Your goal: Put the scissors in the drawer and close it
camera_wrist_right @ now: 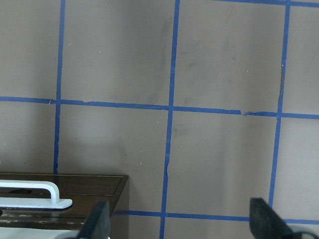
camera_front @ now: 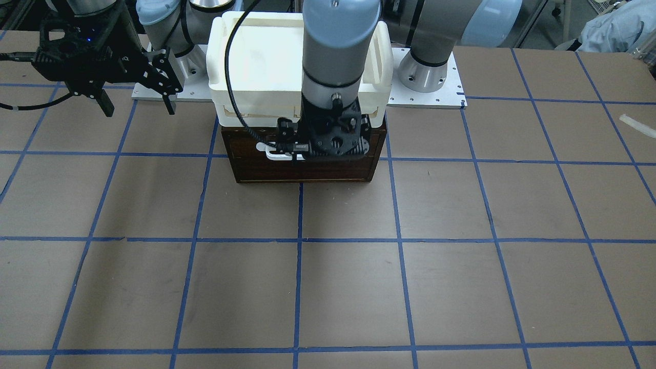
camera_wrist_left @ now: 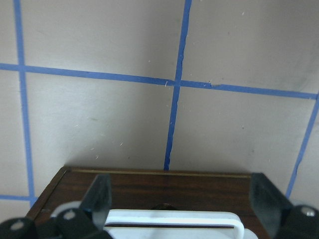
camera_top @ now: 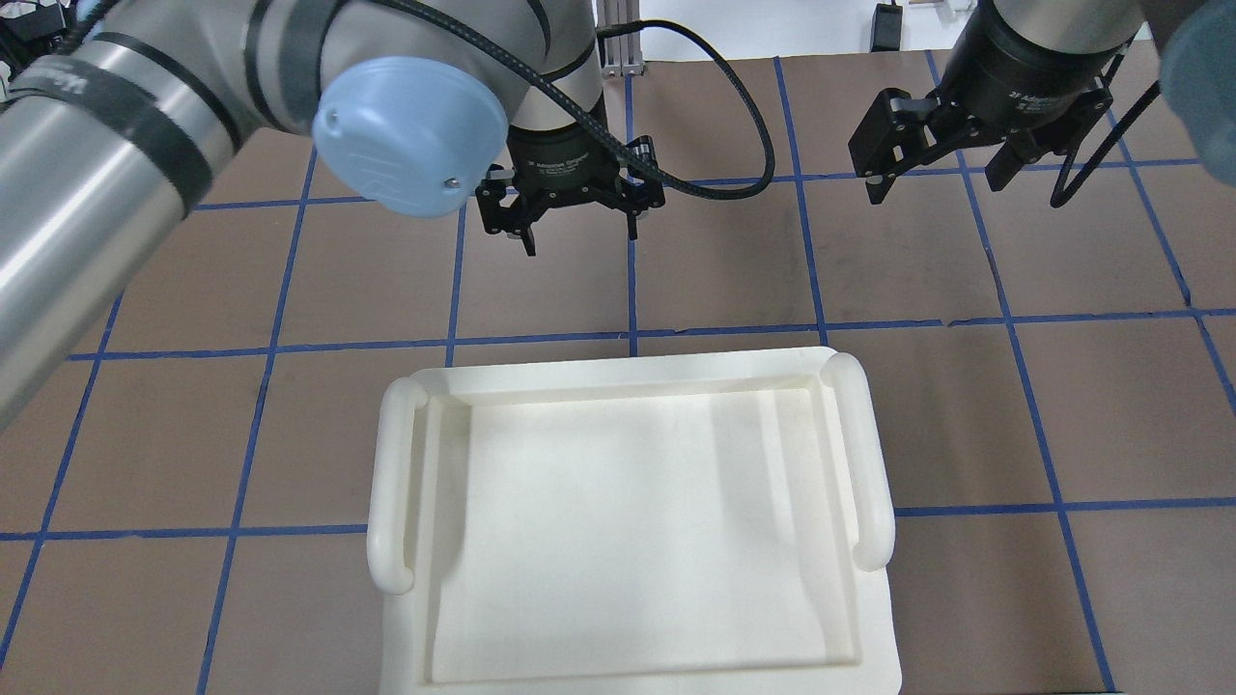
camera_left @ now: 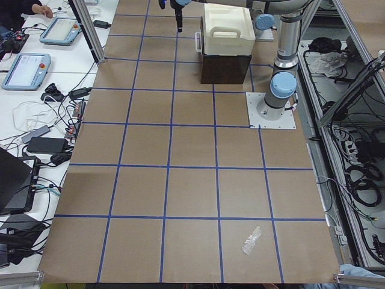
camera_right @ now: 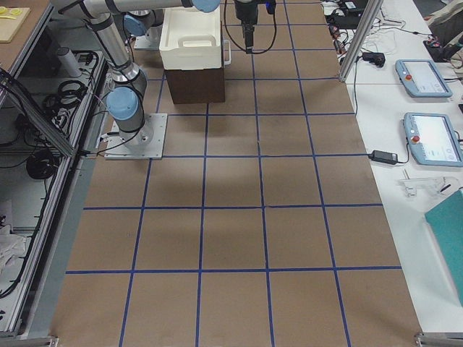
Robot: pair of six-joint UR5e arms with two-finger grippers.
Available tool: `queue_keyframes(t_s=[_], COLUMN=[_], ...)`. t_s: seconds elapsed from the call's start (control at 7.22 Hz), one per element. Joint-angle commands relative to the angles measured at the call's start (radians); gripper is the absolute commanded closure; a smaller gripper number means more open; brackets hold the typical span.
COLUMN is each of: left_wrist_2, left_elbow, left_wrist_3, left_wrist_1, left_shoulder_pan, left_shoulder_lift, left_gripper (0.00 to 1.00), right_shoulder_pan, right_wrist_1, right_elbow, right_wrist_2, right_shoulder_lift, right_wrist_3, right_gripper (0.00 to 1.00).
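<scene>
The drawer shows its dark brown front, flush with its cabinet, so the inside is hidden. Its white bar handle also shows in the left wrist view and the right wrist view. The scissors show in no view. My left gripper is open, raised above and in front of the handle. It also shows in the overhead view. My right gripper is open and empty, raised beside the cabinet.
A white tray-shaped box sits on top of the cabinet. A clear plastic scrap lies on the table toward my left end. A person's blue sleeve shows at the table's corner.
</scene>
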Motion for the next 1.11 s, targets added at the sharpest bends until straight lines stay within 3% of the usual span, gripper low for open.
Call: queue_keyframes(t_s=[0.0, 0.14, 0.69, 0.97], left_wrist_2=[0.031, 0.031, 0.028, 0.017], left_elbow=[-0.048, -0.095, -0.071, -0.074], left_wrist_3=[-0.007, 0.026, 0.393, 0.344], left_wrist_1=[-0.148, -0.135, -0.137, -0.052], left_shoulder_pan=[0.035, 0.073, 0.283, 0.285], left_shoulder_lift=[0.141, 0.16, 0.254, 0.222], left_gripper=[0.0, 0.0, 0.0, 0.0], right_shoulder_pan=[0.0, 0.002, 0.002, 0.002], right_wrist_1=[0.002, -0.001, -0.001, -0.004], right_elbow=[0.001, 0.002, 0.002, 0.004], right_wrist_2=[0.001, 0.001, 0.001, 0.001], right_shoulder_lift=[0.0, 0.0, 0.0, 0.0], right_wrist_3=[0.002, 0.003, 0.002, 0.002], right_gripper=[0.0, 0.0, 0.0, 0.0])
